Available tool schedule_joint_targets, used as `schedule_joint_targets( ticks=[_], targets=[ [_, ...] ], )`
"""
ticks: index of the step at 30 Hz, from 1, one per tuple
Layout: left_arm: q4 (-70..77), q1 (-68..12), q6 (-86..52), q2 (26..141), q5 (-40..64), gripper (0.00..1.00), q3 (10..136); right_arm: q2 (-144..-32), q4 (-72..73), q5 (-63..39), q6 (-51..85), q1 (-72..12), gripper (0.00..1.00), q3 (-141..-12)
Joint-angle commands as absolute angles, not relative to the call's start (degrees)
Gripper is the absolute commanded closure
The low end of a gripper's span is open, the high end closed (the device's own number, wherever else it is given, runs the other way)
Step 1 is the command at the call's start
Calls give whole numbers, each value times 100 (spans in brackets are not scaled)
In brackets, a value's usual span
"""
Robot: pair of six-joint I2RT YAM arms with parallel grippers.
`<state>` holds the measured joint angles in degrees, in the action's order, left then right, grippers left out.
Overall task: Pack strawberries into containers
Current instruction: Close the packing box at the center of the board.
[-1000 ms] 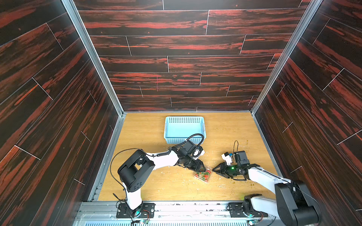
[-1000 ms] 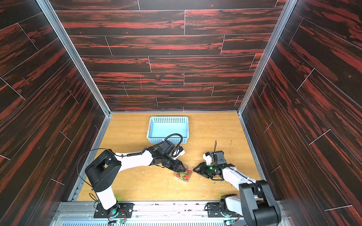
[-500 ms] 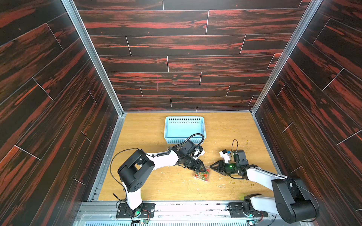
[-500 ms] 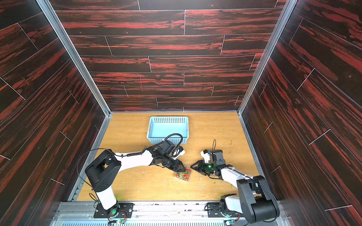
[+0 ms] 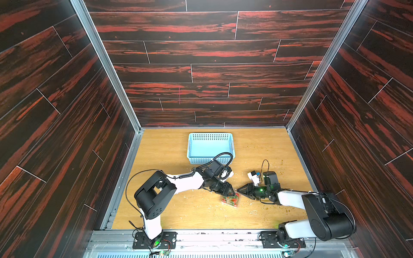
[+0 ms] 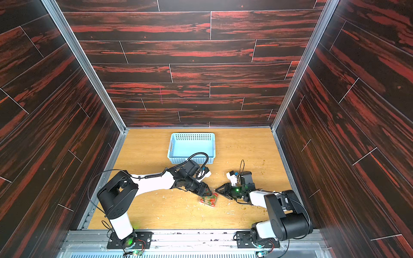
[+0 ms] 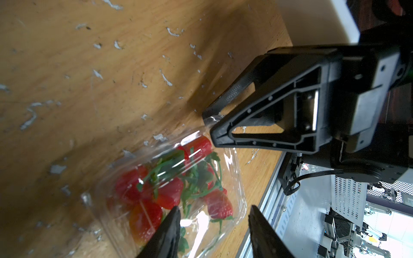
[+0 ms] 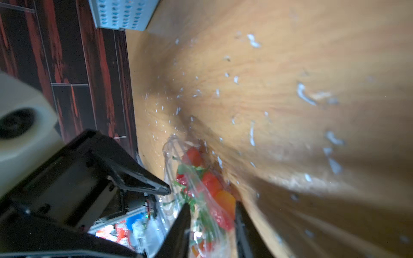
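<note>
The clear clamshell container (image 5: 230, 200) (image 6: 209, 200) lies on the wooden table, lid down over several red strawberries (image 7: 169, 194) with green caps. My left gripper (image 5: 232, 193) (image 7: 214, 225) comes down on it from the far left. Its jaws stand apart, one finger over the lid and the other just past the container's edge. My right gripper (image 5: 238, 190) (image 7: 209, 124) reaches in from the right. Its tips pinch the container's clear corner rim. In the right wrist view the container (image 8: 201, 178) fills the gap of that gripper (image 8: 212, 214).
A light blue perforated basket (image 5: 201, 160) (image 6: 192, 159) stands behind the left arm, near the table's middle back. White and green crumbs lie scattered on the table. A metal rail (image 5: 201, 233) runs along the front edge.
My right gripper has moved left up to the container and its jaws have narrowed around the rim. The left arm has stayed put, and the container has shifted slightly.
</note>
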<state>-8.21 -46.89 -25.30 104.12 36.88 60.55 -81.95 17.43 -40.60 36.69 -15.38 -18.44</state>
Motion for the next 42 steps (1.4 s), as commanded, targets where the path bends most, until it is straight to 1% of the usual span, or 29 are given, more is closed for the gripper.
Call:
schedule_joint_targets(
  ticks=[1,3,5,8,9,11,13,16,22,28,34,42],
  targets=[
    [-1031,-4720,-2475,10383,3612,48,6002,-8306,1794,-4035,3690,-1608,78,-1753],
    [-1028,-4720,-2476,10381,3613,48,5996,-8306,1814,-4034,3708,-1610,83,-1746],
    [-1032,-4720,-2476,10372,3615,48,5982,-8293,1818,-4031,3710,-1609,85,-1740],
    [-1033,-4720,-2468,10371,3612,48,5985,-8273,1743,-3994,3680,-1608,85,-1758],
    [-1033,-4719,-2468,10365,3612,48,5982,-8258,1720,-4006,3676,-1610,83,-1771],
    [-1061,-4720,-2439,10323,3587,48,5985,-8138,1458,-3921,3561,-1608,69,-1855],
    [-1125,-4698,-2399,10262,3522,48,5984,-7952,1073,-3772,3396,-1608,61,-1988],
    [-1280,-4524,-2253,10153,3478,48,6047,-7665,588,-3601,3205,-1591,55,-2161],
    [-1437,-4083,-2121,9577,3445,47,6016,-7146,175,-3744,3284,-1648,54,-2069],
    [-1206,-4029,-2182,9509,3566,47,5842,-6506,-231,-3463,3556,-2190,54,-1817],
    [-1002,-4160,-2272,9581,3595,47,5682,-6686,173,-3163,4061,-2764,54,-1614],
    [-850,-4374,-2320,9729,3603,47,5608,-6782,211,-2818,4336,-3144,54,-1577]
  ],
)
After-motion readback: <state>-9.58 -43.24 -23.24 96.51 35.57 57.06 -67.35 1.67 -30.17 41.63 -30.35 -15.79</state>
